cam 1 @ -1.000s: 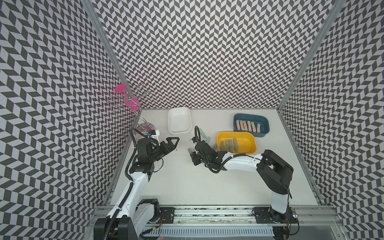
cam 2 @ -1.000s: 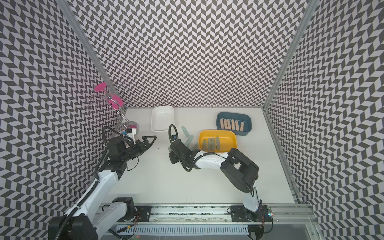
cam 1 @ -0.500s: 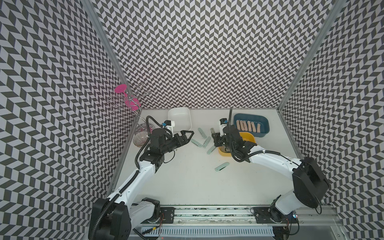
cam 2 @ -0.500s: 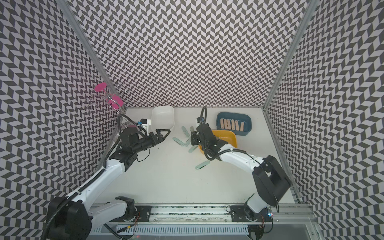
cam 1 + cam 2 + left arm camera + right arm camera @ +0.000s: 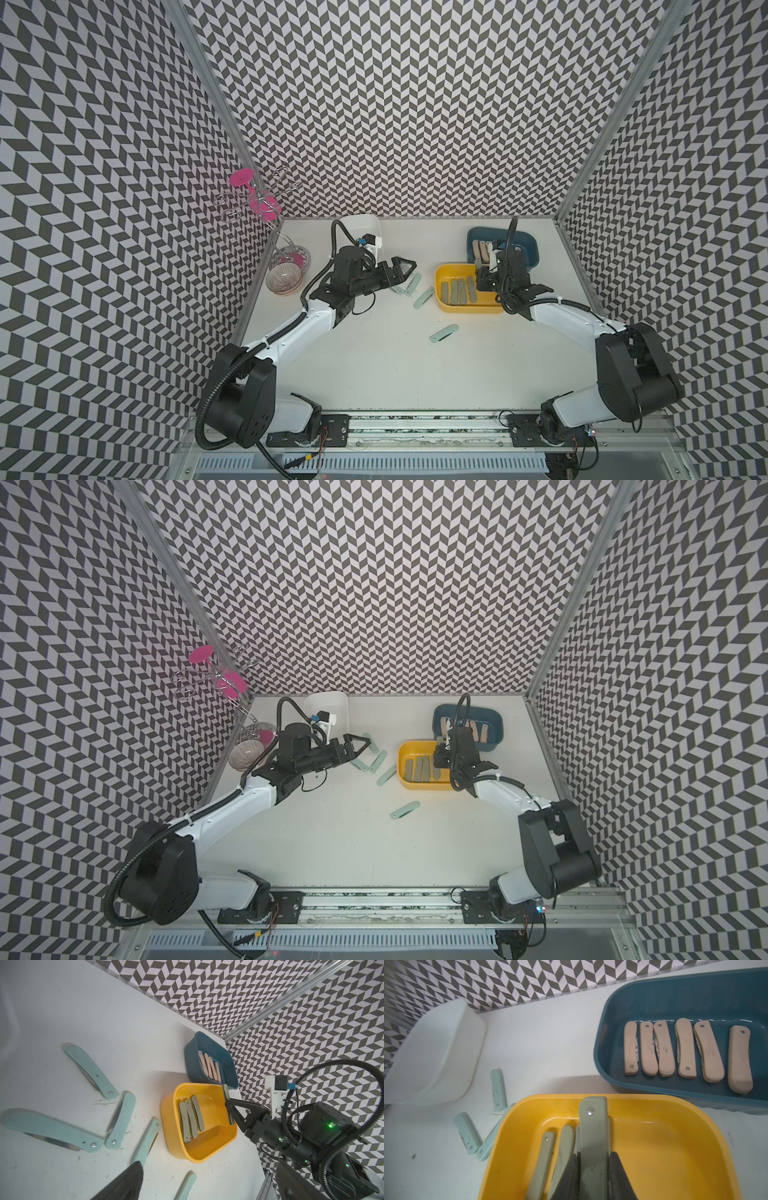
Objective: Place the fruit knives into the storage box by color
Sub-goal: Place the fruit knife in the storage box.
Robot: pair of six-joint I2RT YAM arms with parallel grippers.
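An olive grey-green knife is clamped between the closed fingers of the right gripper, its flat face toward the wrist camera and its riveted end pointing away from the wrist; it hangs over the yellow box — whether it touches the floor there I cannot tell. Beside and partly under it, four more olive knives lie side by side on that box's floor.

Taking twelve o'clock as the back wall in both top views, the yellow box stands at about two o'clock from the table's middle; the blue box sits just beside it at one o'clock and holds six peach-pink knives in a row.

At nine o'clock of the yellow box, a loose cluster of four mint knives lies on the white table, some partly unfolded with blade showing; a fifth mint knife lies alone at seven o'clock of the box, apart from the rest. The left gripper hovers over the cluster with its jaws wide apart — nothing between them.

At eleven o'clock of the table's middle stands the white box; at ten o'clock, against the side wall, a glass bowl sits beside a wire rack with pink pieces hung on it.
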